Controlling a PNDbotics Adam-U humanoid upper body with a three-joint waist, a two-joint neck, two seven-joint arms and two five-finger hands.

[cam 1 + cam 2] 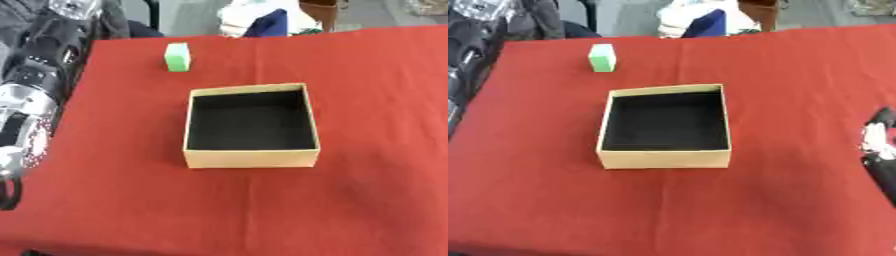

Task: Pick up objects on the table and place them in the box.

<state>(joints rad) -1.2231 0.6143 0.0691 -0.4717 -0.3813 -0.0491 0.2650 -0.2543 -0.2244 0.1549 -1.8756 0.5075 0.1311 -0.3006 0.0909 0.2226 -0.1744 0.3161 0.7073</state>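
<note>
Cardboard box (251, 159) (black inside) sits near green block (178, 56); hand (878, 145) state unclear.

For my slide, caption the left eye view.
Green block stands beyond the empty box on a red table; left arm alongside.

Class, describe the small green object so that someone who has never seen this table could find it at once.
Start at the red tablecloth and find the open cardboard box with its black inside near the middle. Look beyond the box's far left corner: the green block stands there alone, the only green thing on the cloth.
</note>
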